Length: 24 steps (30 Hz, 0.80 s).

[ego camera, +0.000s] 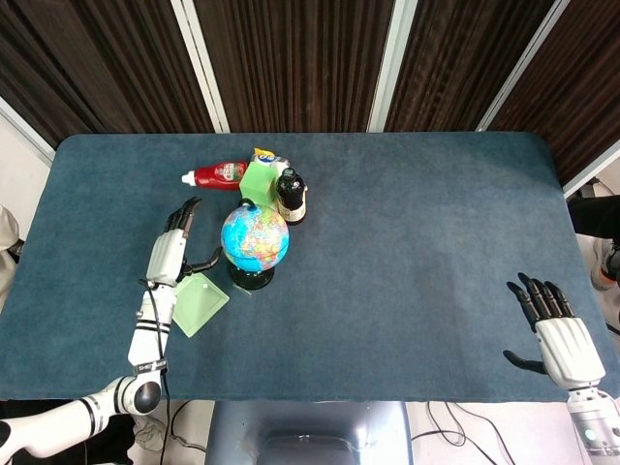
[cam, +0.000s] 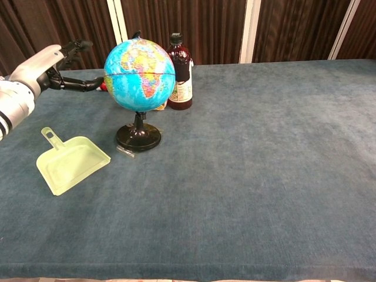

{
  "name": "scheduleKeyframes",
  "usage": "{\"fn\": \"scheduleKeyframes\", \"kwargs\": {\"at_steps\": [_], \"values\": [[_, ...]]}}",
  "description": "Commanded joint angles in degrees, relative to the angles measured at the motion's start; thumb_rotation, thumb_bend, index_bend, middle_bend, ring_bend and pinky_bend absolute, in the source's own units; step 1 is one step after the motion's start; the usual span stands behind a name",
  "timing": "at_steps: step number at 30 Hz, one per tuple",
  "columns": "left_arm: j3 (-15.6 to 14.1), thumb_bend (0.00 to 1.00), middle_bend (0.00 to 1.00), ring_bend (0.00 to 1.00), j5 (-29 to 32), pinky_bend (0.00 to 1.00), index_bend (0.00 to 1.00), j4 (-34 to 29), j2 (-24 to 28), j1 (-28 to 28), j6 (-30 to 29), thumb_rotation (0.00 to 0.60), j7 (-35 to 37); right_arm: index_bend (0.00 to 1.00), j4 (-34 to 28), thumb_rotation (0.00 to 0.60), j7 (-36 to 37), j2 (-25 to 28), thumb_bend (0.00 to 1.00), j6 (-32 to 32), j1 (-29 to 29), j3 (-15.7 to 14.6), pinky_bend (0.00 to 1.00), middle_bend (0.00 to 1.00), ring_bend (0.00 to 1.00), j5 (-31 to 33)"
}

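A small globe [ego camera: 255,238] [cam: 140,74] on a black stand [cam: 138,136] stands upright left of the table's middle. My left hand [ego camera: 171,252] [cam: 48,64] hovers just left of it with fingers spread, holding nothing; its thumb points toward the globe without touching it. A light green dustpan [ego camera: 199,303] [cam: 69,163] lies flat below that hand. My right hand [ego camera: 559,334] rests open near the table's front right edge, far from everything, and shows only in the head view.
Behind the globe stand a dark bottle [ego camera: 290,197] [cam: 179,71], a green box [ego camera: 257,181], a lying red sauce bottle [ego camera: 219,174] and a yellow packet [ego camera: 267,155]. A small flat scrap [cam: 124,151] lies by the stand. The blue cloth [ego camera: 417,242] covers the table.
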<state>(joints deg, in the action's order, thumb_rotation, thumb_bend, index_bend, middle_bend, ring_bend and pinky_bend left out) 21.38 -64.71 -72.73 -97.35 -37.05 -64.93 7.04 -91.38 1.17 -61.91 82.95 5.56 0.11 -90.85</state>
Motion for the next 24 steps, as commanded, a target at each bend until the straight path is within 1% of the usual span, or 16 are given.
{"fn": "scheduleKeyframes", "kwargs": {"at_steps": [1,9,14,17,19,24], "values": [[0.1,0.3,0.0,0.0,0.33,0.0,0.0,0.51,-0.22,-0.14,0.29,0.522,0.1,0.0,0.04,0.6,0.11,0.04,0.18,0.08,-0.03,0.0,0.0,0.0,0.0,-0.05],[0.2,0.3,0.0,0.0,0.73,0.0,0.0,2.54,-0.44,-0.3,0.57,0.524,0.29,0.0,-0.01,0.6,0.01,0.01,0.18,0.24,-0.12,-0.06,0.0,0.0,0.0,-0.24],[-0.29,0.3,0.0,0.0,0.08,0.0,0.0,2.63,-0.15,0.16,0.29,0.553,1.19,0.0,-0.07,0.6,-0.56,-0.2,0.18,0.07,-0.07,-0.16,0.0,0.0,0.0,-0.34],[-0.34,0.33,0.0,0.0,-0.21,0.0,0.0,2.3,0.29,0.63,-0.24,0.561,1.77,0.0,-0.08,0.6,-0.51,-0.22,0.18,0.06,-0.05,-0.16,0.0,0.0,0.0,-0.4],[-0.8,0.37,0.0,0.0,-0.74,0.0,0.0,1.25,1.02,1.24,-0.51,0.566,2.35,0.0,-0.05,0.6,-0.47,-0.2,0.18,0.08,-0.04,-0.16,0.0,0.0,0.0,-0.45],[-2.53,0.37,0.0,0.0,-2.87,0.0,0.0,-0.39,2.6,3.06,-2.56,0.568,2.6,0.0,-0.19,0.6,-0.54,-0.16,0.18,0.08,-0.05,-0.4,0.0,0.0,0.0,-0.88]]}}
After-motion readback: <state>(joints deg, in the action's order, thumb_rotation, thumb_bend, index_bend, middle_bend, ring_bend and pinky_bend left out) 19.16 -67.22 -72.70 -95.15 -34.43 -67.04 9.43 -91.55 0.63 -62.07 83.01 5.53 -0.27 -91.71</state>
